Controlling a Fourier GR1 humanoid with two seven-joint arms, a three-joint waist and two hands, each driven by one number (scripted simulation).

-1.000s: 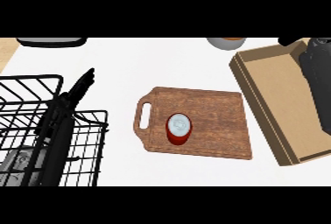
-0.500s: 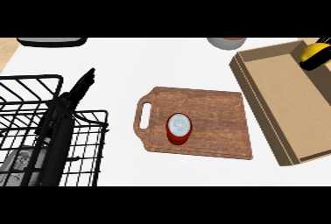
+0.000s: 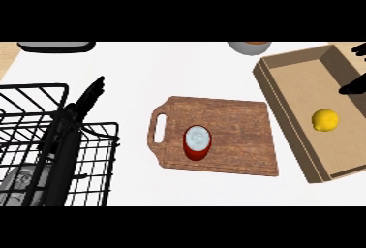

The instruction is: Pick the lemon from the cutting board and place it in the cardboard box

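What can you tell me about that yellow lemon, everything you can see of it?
The lemon is a small, plain yellow, roundish fruit with a smooth-looking skin. It lies on the floor of the open cardboard box, roughly midway along it and apart from the walls. Nothing holds it: the robot's right hand shows above it near the picture's right edge, not touching it. No stem or marking can be made out.

A red can (image 3: pixel 197 142) stands mid cutting board (image 3: pixel 229 145); the board lies between wire basket (image 3: pixel 43 140) and cardboard box (image 3: pixel 286 116).
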